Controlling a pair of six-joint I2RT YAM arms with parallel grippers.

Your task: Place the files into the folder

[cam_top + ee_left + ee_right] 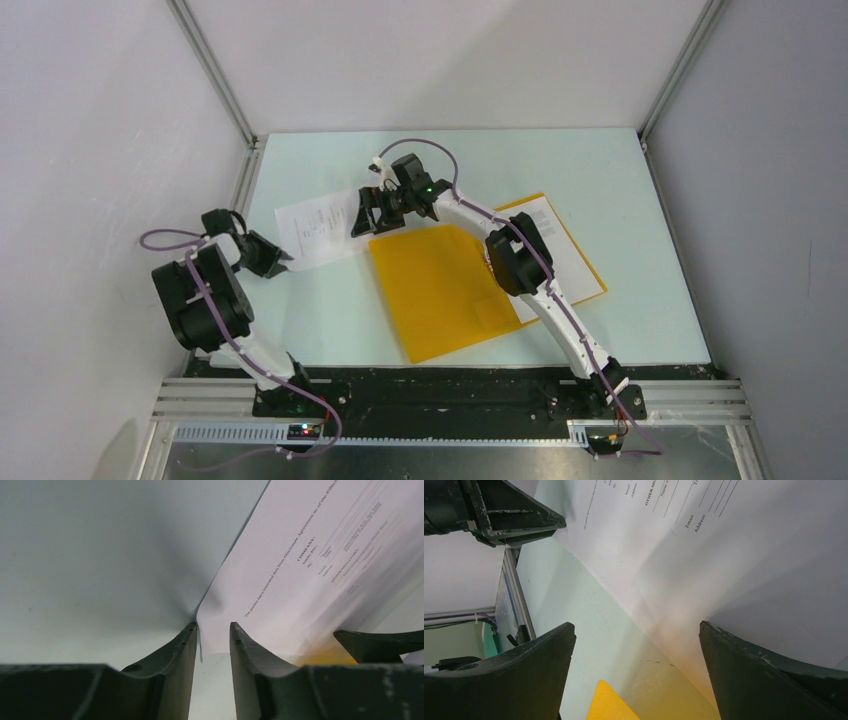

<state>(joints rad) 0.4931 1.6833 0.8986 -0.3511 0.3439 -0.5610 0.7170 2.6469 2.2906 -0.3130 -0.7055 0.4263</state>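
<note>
Orange-yellow, the folder [440, 290] lies open on the pale table [560, 165] in the top view. One of the files, a printed sheet [548, 232], rests on its right half. A loose sheet [315, 228] lies on the table just left of the folder. The left gripper [283, 260] sits at that sheet's near left corner, and the right gripper [362, 218] at its right edge, close to the folder's far left corner.

From the left wrist, the left gripper [212, 627] has its jaws a narrow gap apart. The corner of the loose sheet [310, 555] stands in that gap, close to one finger and not pinched. A dark finger [380, 645] of the right gripper shows at the right over a blur of yellow.

From the right wrist, the right gripper [636, 635] is spread wide. The loose sheet [734, 555] slopes across above one finger, and a corner of the folder [606, 705] lies below between the jaws. The left gripper [514, 520] shows at the upper left, by the sheet's edge.
</note>
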